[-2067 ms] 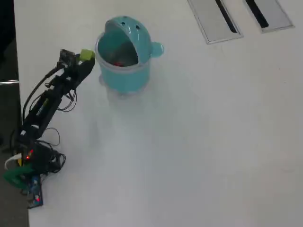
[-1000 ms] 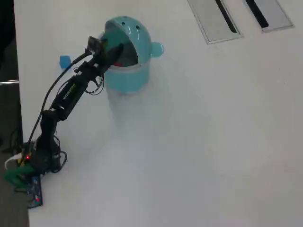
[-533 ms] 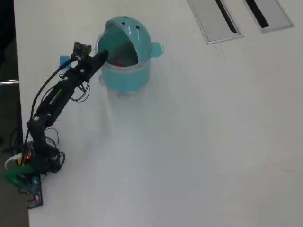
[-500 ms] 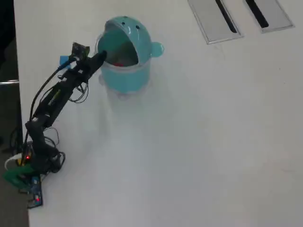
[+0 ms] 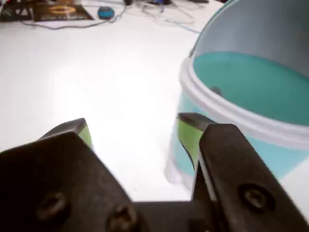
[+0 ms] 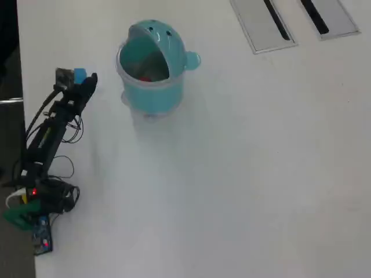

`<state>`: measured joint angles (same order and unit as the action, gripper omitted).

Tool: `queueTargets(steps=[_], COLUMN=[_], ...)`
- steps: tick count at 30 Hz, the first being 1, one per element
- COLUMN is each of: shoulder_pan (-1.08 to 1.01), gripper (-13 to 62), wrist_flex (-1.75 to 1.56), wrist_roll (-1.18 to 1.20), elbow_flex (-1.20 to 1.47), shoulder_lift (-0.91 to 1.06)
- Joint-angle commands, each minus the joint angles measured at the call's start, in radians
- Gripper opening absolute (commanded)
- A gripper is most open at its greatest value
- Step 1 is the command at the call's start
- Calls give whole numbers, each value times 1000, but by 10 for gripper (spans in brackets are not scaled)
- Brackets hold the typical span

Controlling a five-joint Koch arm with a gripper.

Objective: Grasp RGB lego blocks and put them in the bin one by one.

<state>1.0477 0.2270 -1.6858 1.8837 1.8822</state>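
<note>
One gripper [image 5: 135, 133] hung empty with its jaws spread apart above the white table [image 6: 243, 174], the teal bin [image 6: 152, 72] standing near its tip with the lid tipped back and a red block [image 6: 145, 75] inside, while a blue block [image 6: 79, 74] lay just beside the gripper.

brightness: both views pretty bright, even light
glare: bench [image 5: 96, 72] washes out to near white just past the claw [image 5: 133, 128] in the wrist view
focus: claw body up close is soft and dark
shadows: overhead view only shows faint soft ones
sharpness: overhead is a bit grainy, low-res
</note>
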Motion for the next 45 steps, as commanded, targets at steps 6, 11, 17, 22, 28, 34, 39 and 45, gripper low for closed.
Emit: queueTargets(steps=[6, 11, 17, 22, 28, 34, 39, 45], shoulder_pan=[60, 71, 114, 143, 164, 219, 242, 252], gripper=[321, 318, 315, 312, 311, 311, 311, 311], wrist_flex=[-327, -339, -476, -463, -454, -454, -469, -474], wrist_roll=[26, 32, 34, 34, 34, 32, 32, 32], elbow_flex=[209, 295, 396, 400, 396, 391, 373, 272], shoulder_lift=[164, 204, 189, 150, 75, -52, -158, -313])
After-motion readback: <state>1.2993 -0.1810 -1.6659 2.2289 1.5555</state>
